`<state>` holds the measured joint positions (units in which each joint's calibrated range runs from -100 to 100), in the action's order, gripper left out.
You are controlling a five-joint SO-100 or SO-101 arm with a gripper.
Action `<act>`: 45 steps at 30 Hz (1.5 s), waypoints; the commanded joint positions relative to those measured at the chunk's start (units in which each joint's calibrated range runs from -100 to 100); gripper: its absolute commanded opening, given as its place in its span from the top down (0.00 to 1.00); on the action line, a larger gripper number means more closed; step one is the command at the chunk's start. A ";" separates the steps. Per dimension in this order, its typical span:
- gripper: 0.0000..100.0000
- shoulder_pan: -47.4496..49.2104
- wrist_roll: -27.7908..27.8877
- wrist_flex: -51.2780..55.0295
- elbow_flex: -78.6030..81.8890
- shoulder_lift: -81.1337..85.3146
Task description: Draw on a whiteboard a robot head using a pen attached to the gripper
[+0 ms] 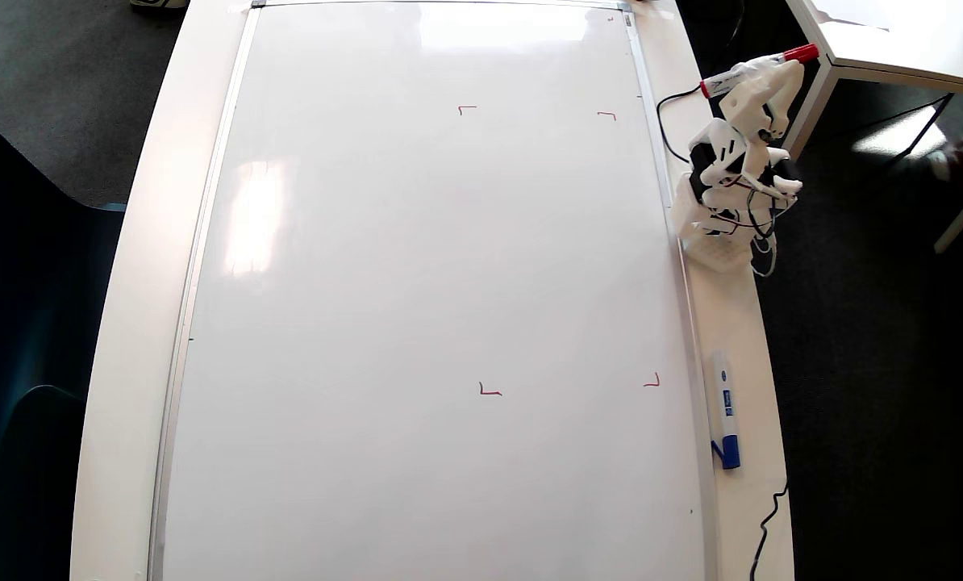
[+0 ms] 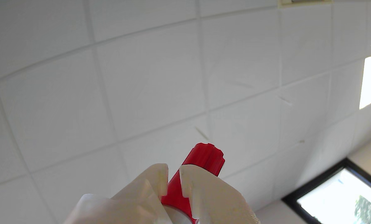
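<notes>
The whiteboard (image 1: 417, 266) covers most of the white desk in the overhead view; it bears only small red corner marks (image 1: 489, 391), and the robot head is out of view. The white arm sits folded at the board's right edge, off the board. Its gripper (image 1: 776, 77) is shut on the pen (image 1: 731, 81), a white marker with a red cap (image 1: 801, 55) lying roughly level above the desk edge. In the wrist view the camera faces the ceiling, and the gripper (image 2: 173, 175) has both white fingers (image 2: 204, 189) clamped on the pen's red end (image 2: 204, 157).
A white marker with a blue cap (image 1: 724, 410) lies on the desk strip right of the board. A black cable (image 1: 768, 524) trails off the lower right. Another white table (image 1: 893, 44) stands at the top right, and dark chairs (image 1: 22, 339) stand at the left.
</notes>
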<state>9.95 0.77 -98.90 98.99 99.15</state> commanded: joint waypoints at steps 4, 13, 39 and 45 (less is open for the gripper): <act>0.99 -0.12 0.20 -0.75 0.37 -0.33; 0.99 0.32 -0.02 1.77 0.37 -1.08; 0.99 0.62 0.09 33.39 0.19 -0.33; 0.99 3.42 0.36 57.03 -6.53 -0.33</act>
<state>12.52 0.87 -57.52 97.90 98.39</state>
